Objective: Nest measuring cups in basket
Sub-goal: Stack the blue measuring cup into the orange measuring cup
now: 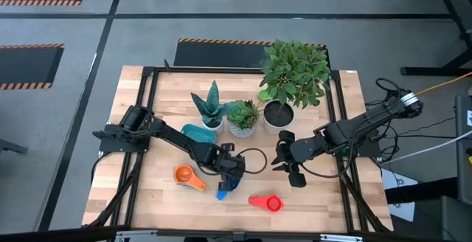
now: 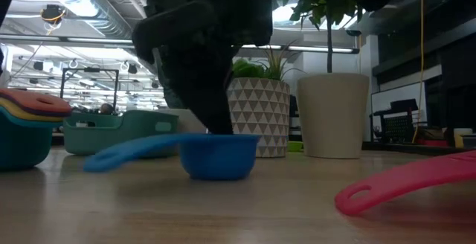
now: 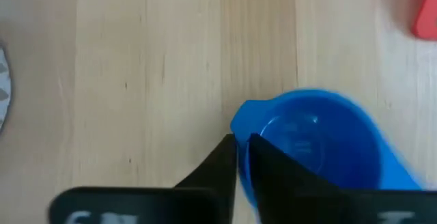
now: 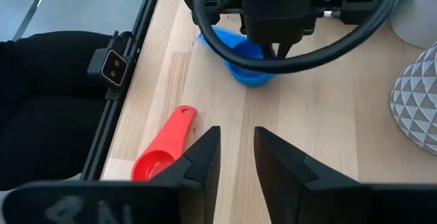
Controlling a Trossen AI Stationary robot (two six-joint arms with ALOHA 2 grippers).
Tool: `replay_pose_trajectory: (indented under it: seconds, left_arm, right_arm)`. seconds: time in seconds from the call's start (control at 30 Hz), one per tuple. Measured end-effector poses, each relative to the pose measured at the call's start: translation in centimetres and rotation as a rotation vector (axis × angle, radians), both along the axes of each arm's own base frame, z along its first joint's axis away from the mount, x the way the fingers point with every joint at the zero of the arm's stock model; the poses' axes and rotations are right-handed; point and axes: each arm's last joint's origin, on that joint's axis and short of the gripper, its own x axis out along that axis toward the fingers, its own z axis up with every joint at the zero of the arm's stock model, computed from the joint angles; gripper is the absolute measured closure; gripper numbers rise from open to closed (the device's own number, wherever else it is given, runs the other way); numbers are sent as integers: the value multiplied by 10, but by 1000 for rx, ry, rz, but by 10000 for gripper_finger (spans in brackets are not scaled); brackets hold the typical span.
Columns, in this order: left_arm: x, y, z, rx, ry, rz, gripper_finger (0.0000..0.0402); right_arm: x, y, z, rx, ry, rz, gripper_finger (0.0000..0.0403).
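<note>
From above, you see the left end effector (image 1: pixel 228 184) low over the blue measuring cup (image 1: pixel 223 192), near the front of the tabletop (image 1: pixel 317 198). The orange measuring cup (image 1: pixel 186 175) sits just to its left, and the red measuring cup (image 1: pixel 268 202) lies to its right, closer to the front edge. The teal basket (image 1: pixel 198 133) is behind them, next to the plant pots (image 1: pixel 244 125) (three of them, in a row). Your right end effector (image 1: pixel 289 170) hangs over bare wood on the right side, well apart from the cups.

From tabletop height, the blue cup (image 2: pixel 216 155) stands upright with its handle out to the left. The dark left end effector (image 2: pixel 212 117) comes down onto its back rim. A stack of cups (image 2: pixel 26 129) shows at the left edge, and the basket (image 2: pixel 119 129) is farther back. The red cup (image 2: pixel 409 182) lies at the right, up close.

In the left wrist view, the two fingers (image 3: pixel 218 173) are pressed nearly together, pinching the rim of the blue cup (image 3: pixel 321 138) between them.

In the right wrist view, your right end effector (image 4: pixel 237 152) has its fingers spread a little with nothing between them. The red cup (image 4: pixel 162 149) lies just beside it, bowl up. Farther off the left arm stands over the blue cup (image 4: pixel 242 57).
</note>
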Motion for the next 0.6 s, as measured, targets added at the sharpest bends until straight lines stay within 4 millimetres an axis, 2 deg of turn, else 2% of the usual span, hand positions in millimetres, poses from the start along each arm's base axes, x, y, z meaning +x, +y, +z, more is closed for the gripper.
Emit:
replay_pose_trajectory:
  seconds: [0.1, 0.3, 0.43, 0.6]
  left_arm:
    - [-1, 0, -1, -18, 15, 37, 394]
    - [-4, -1, 3, -59, 19, 116, 395]
    - [-11, -5, 15, -93, 11, 170, 397]
    - [-26, -17, 42, -175, -28, 268, 399]
  right_arm:
    - [0, 0, 0, 0, 0, 0, 309]
    - [0, 0, 0, -8, -4, -3, 309]
    - [2, -2, 1, -72, -44, -37, 309]
    - [4, -2, 4, -123, -100, -15, 309]
